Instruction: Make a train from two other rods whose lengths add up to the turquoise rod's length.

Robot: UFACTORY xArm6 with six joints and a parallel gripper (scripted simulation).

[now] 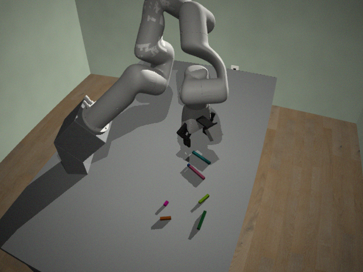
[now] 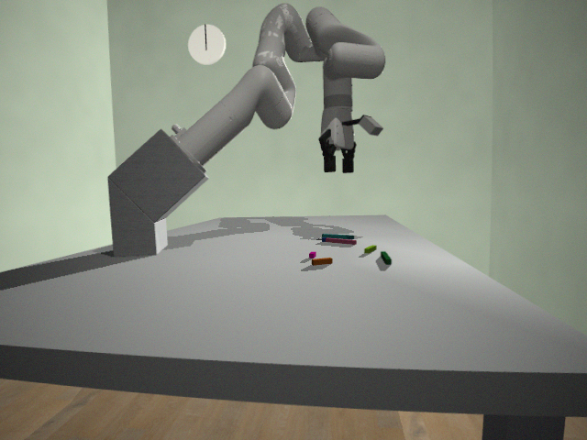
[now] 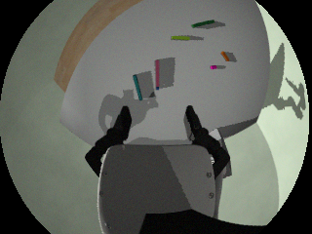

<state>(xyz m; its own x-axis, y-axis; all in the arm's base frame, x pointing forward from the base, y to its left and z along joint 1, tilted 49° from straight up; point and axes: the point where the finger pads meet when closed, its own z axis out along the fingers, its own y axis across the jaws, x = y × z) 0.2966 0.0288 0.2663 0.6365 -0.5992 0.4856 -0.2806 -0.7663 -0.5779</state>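
The pink rod (image 1: 195,171) (image 2: 342,241) (image 3: 157,73) lies flat, with the small blue rod (image 1: 188,165) (image 2: 324,239) (image 3: 157,88) at its end nearer the gripper. The two look in line, with no visible gap; millimetres cannot be judged. The turquoise rod (image 1: 201,157) (image 2: 337,236) (image 3: 137,88) lies beside them, apart across a strip of table. My gripper (image 1: 199,141) (image 2: 338,170) (image 3: 157,112) is open and empty, high above the table, and points down. No rod is between its fingers.
A magenta rod (image 1: 165,203) (image 2: 312,254) (image 3: 214,67), an orange rod (image 1: 165,217) (image 2: 322,261) (image 3: 225,57), a lime rod (image 1: 203,198) (image 2: 370,248) (image 3: 180,37) and a green rod (image 1: 201,220) (image 2: 385,258) (image 3: 203,23) lie separately, well away from the pink and blue rods.
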